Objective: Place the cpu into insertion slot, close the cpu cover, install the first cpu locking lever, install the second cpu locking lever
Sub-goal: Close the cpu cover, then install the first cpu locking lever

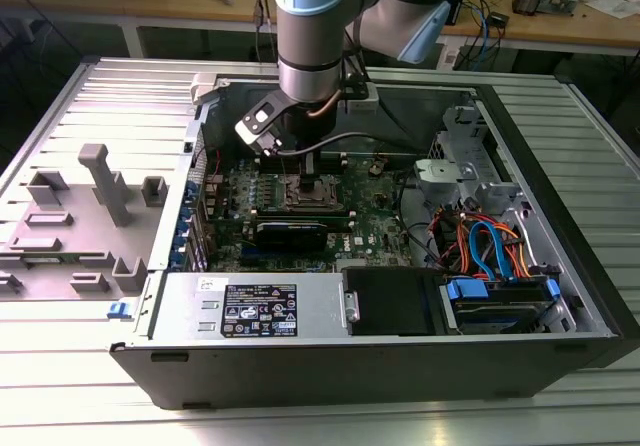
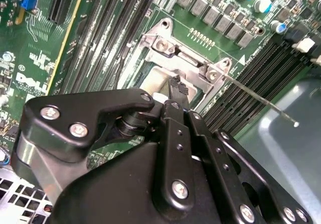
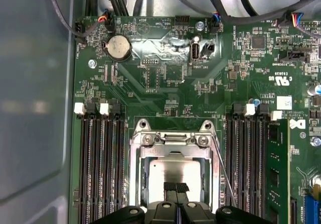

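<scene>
Chip placement looks finished: the small flat square silver-grey cpu lies in the square black-and-silver-rimmed insertion slot of the green circuit board. The board sits inside the open dark-grey computer case, which rests on the ribbed metal surface.

The thin square silver metal cpu cover appears to lie flat around the chip's edges, so the closing step seems done, though I cannot be sure it is fully seated. One thin silver wire locking lever slants away from the socket corner, and in the second wrist view it juts out towards the case wall, so I judge it is not latched. The second lever's state I cannot tell.

The black jaws, on the pale blue and silver robot arm, are pressed together with nothing between them. Their tips sit at the near edge of the chip and cover, touching or just above.
</scene>
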`<action>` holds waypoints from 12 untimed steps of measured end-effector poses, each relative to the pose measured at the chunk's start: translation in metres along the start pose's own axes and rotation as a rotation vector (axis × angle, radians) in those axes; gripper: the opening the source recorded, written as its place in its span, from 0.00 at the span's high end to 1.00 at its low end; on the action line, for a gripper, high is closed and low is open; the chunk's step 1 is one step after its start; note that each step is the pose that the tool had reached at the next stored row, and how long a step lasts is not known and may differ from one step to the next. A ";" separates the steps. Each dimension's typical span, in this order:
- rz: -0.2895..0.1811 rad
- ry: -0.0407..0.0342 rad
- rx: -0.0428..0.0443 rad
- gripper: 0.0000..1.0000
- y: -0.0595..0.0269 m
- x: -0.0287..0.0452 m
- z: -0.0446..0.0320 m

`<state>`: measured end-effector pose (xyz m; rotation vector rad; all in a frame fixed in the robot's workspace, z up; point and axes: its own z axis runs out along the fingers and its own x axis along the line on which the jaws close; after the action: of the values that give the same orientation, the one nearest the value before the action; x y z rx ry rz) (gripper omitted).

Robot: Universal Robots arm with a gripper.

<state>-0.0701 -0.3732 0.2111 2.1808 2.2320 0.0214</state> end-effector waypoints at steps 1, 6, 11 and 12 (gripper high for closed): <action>0.000 -0.0001 0.0001 0.89 0.0021 -0.0001 0.0000; 0.000 0.0000 0.0001 0.89 0.0035 -0.0001 0.0001; 0.000 -0.0008 0.0000 0.89 0.0036 -0.0001 -0.0022; 0.000 -0.0008 0.0000 0.89 0.0036 -0.0001 -0.0023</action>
<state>-0.0665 -0.3733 0.2134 2.1804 2.2316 0.0206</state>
